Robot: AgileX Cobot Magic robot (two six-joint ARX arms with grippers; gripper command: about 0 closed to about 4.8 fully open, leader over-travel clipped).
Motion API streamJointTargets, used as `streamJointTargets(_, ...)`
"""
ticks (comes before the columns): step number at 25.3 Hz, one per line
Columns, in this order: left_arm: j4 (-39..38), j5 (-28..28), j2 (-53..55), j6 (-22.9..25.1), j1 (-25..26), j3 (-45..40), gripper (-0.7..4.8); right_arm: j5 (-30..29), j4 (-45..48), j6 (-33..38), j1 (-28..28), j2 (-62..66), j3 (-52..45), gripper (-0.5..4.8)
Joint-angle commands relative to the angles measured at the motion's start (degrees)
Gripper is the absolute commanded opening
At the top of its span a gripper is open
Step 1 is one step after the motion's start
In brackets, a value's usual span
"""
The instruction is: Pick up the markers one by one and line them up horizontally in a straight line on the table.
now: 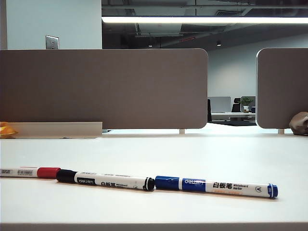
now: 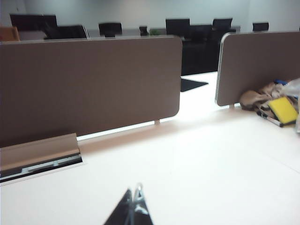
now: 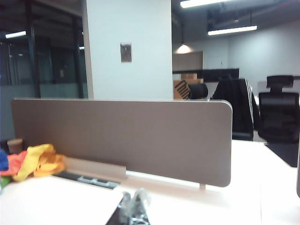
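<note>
low in the exterior view the red marker (image 1: 30, 172), black marker (image 1: 106, 181) and blue marker (image 1: 216, 186) lie end to end on the table (image 1: 192, 154), so the lineup looks done. left gripper (image 2: 132, 209) and right gripper (image 3: 134, 206) sit pinched together, empty, facing the dividers (image 1: 103, 89) beyond.
</note>
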Motion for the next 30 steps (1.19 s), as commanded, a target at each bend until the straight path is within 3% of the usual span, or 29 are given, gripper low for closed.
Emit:
streamJointTargets(1,0.79,0.63,0.00,-0.33,0.04,-1.40,-0.06,0.11,-2.01,0.48,0.02,-0.37,-0.52,-0.05)
streamJointTargets(10,8.76,1.07,0.00,-0.39,0.04,-11.82,-0.06,-0.50,-1.11,6.91,0.02,-0.37,-8.76,-0.05)
streamJointTargets(15,13.46,1.05,0.00,-0.39,0.04,-18.27,-0.06,-0.50,5.16,6.88,0.04,-0.37,-16.68,-0.06)
streamJointTargets(18,18.43,0.70,0.00,-4.83,0.04,-21.22,-0.06,-0.52,7.82,6.86,0.07,-0.37,-20.41,-0.06)
streamJointTargets(30,18.73,0.42,0.04,-4.83,0.04,-24.72,-0.06,-4.31,11.80,6.43,0.04,-0.35,-26.93,-0.06)
